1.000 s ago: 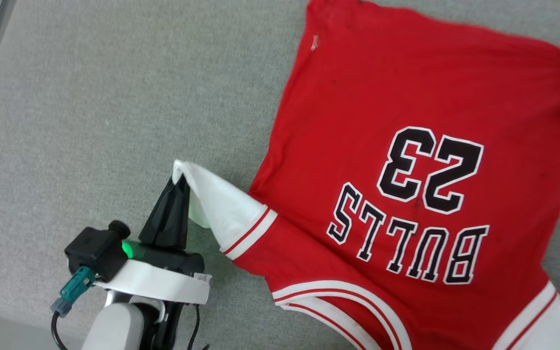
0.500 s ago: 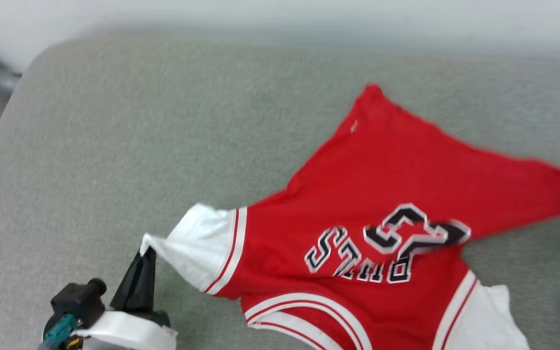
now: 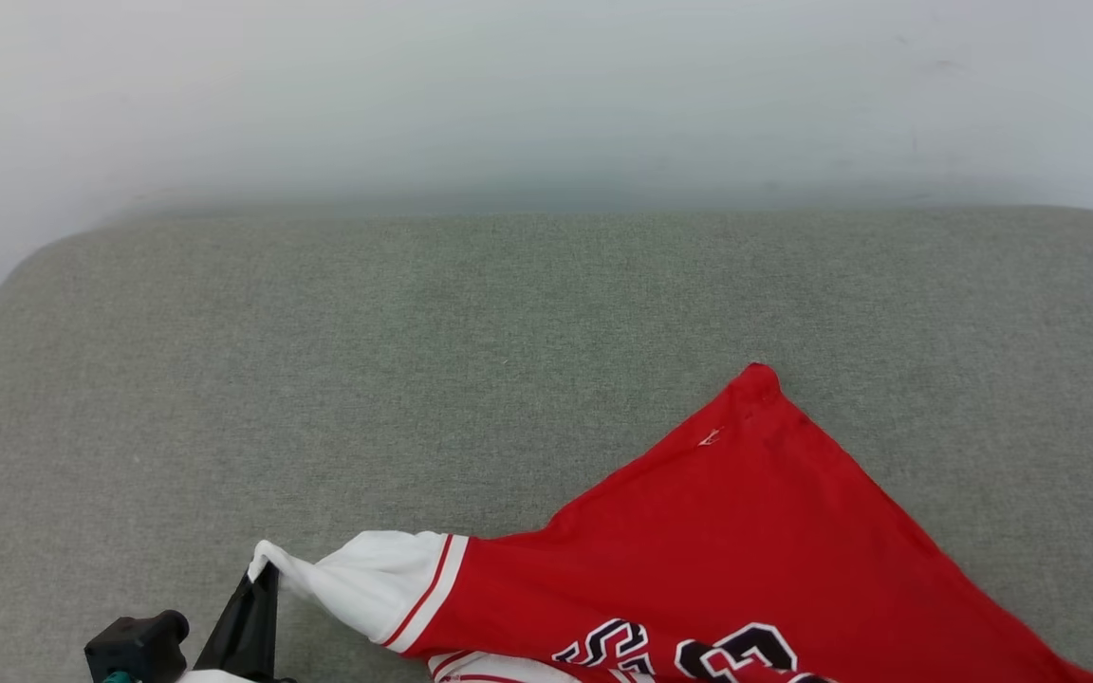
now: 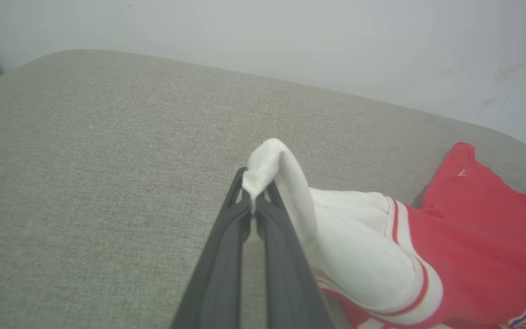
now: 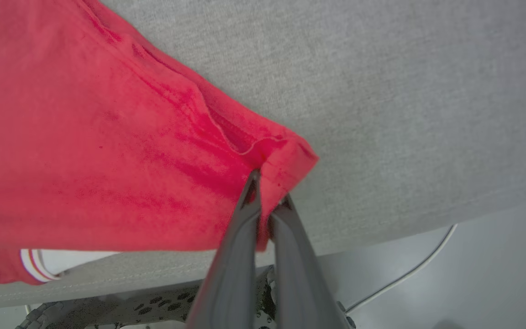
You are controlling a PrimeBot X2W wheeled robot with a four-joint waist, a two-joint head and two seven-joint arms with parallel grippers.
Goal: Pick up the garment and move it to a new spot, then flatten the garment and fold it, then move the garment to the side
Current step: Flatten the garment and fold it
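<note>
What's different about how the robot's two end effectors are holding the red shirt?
The left end effector pinches a white tip of the garment; the right end effector pinches a red hemmed corner. The left end effector's piece sits over the grey cushion, while the right end effector's corner is by the cushion's edge, with floor beyond. Both are shut on the same garment.

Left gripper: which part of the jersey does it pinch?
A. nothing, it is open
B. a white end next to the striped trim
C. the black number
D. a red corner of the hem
B: in the left wrist view the left gripper is shut on a white fold of the jersey, with the red cloth farther off.
</note>
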